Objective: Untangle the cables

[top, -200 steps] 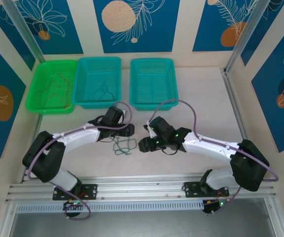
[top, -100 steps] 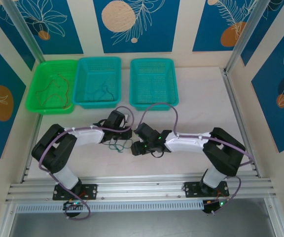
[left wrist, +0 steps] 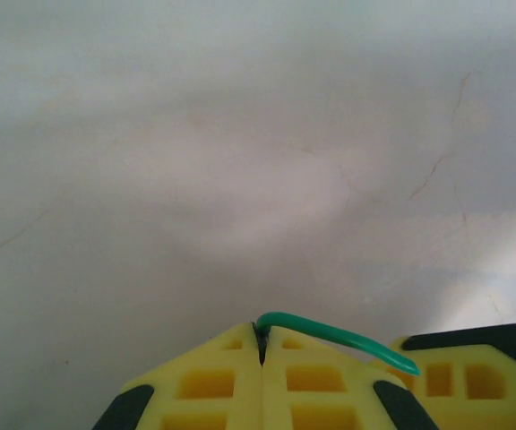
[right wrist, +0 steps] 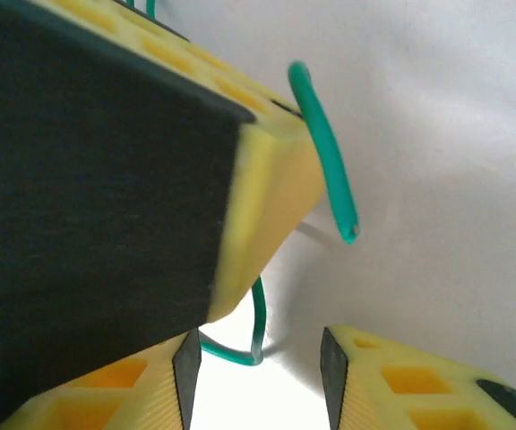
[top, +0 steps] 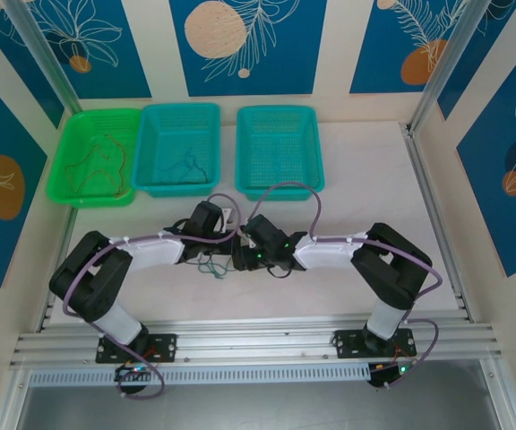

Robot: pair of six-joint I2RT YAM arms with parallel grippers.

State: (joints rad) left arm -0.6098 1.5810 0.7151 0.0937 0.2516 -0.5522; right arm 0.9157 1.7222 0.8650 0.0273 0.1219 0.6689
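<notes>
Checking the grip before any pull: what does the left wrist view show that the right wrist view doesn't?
Left wrist: the left gripper, its pads meeting head-on, shut on the green cable, table ahead. Right wrist: the right gripper open, a loop of the cable in the gap between its fingers. Both: the cable's free end poking out beside the left gripper.

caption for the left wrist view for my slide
Left jaws pinched shut on a green cable, its free end arching right above the pale table.
</notes>
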